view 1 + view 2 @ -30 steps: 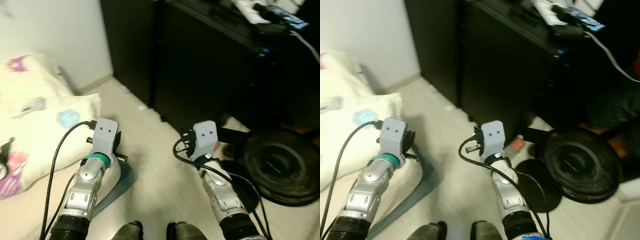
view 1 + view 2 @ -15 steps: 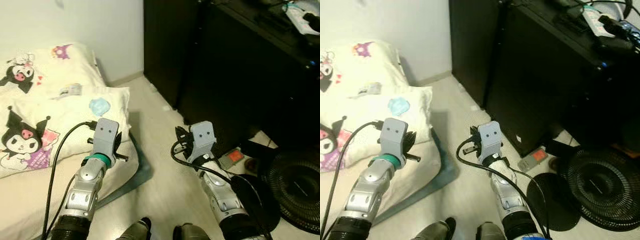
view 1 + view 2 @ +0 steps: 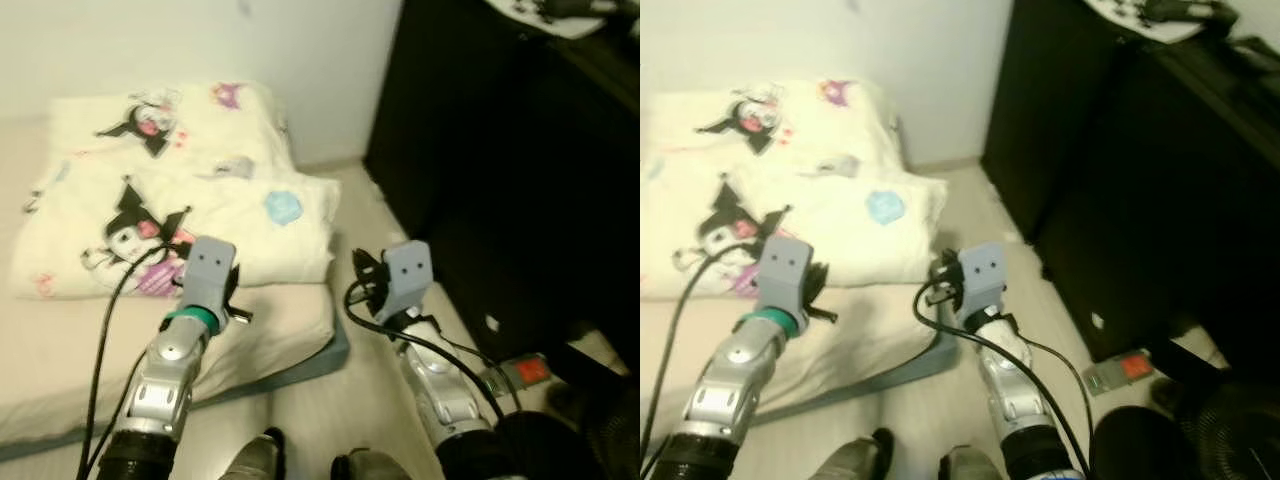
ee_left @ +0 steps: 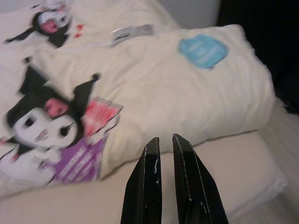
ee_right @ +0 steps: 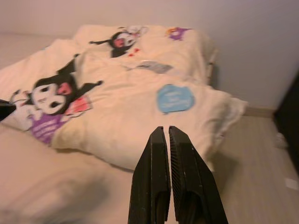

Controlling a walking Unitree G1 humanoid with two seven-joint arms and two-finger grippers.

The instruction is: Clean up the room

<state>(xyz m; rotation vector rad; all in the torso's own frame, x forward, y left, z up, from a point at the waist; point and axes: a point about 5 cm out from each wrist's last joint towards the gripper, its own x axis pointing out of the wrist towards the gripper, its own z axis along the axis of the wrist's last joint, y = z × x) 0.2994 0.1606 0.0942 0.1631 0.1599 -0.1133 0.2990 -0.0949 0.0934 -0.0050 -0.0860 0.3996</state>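
A cream quilt printed with black-and-pink cartoon figures lies folded in a heap on a low mattress on the floor. My left gripper is held out over the mattress's near edge, shut and holding nothing, pointing at the quilt. My right gripper is also shut and empty, held above the floor by the mattress's corner and aimed at the quilt's blue patch.
A tall black cabinet stands close on the right along the wall. A power strip with a red switch lies on the pale floor beside it, and a black fan sits at the near right. Pale bare floor runs between mattress and cabinet.
The whole view has swung to the left: the cabinet and fan slid off to the right and the mattress with the quilt came to the middle. Both arms keep the same pose.
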